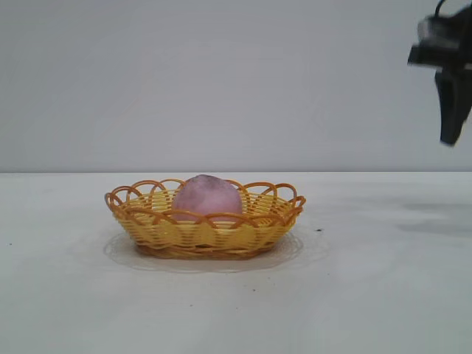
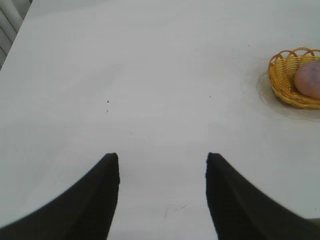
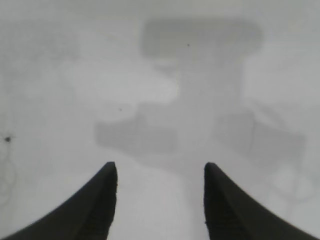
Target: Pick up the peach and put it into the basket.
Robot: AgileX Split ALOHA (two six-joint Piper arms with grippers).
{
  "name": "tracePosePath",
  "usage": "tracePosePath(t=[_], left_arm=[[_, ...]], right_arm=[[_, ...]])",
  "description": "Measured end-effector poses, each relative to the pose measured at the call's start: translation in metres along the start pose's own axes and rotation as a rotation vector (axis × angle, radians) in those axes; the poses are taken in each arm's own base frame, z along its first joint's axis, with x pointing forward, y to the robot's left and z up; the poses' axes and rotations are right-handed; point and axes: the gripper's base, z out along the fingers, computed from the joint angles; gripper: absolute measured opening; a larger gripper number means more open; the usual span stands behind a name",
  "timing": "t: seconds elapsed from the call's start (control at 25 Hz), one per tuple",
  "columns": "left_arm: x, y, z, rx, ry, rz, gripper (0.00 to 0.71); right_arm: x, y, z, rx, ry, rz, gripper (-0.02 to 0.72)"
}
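The left gripper point(image 2: 162, 172), out of the exterior view, hovers over bare table point(image 2: 150, 75) with its fingers spread and nothing between them; from its wrist camera the basket point(image 2: 280, 82) sits well off at about two o'clock. At the centre of the exterior view, the peach point(image 1: 207, 196) rests inside the basket point(image 1: 206, 232), its dull pink-mauve dome rising above the scalloped orange-brown rim, matte and soft-looking. The placing appears done; little seems left beyond the arms standing clear. The right gripper point(image 1: 451, 103) hangs high at about two o'clock of the basket, well apart from it, fingers released and holding nothing, only its own shadow on the table below in its wrist view.
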Motion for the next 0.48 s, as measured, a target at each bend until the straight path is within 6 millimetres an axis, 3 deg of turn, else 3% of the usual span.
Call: tracePosePath(t=[0.24,0.48], left_arm=[[0.000,0.000,0.000,0.000,0.000,0.000,0.344],[0.000,0.000,0.000,0.000,0.000,0.000,0.344]], right_arm=[[0.075,-0.011,-0.032,0.123,0.169,0.040,0.375],[0.129,-0.008,-0.081,0.123,0.021,0.046,0.375]])
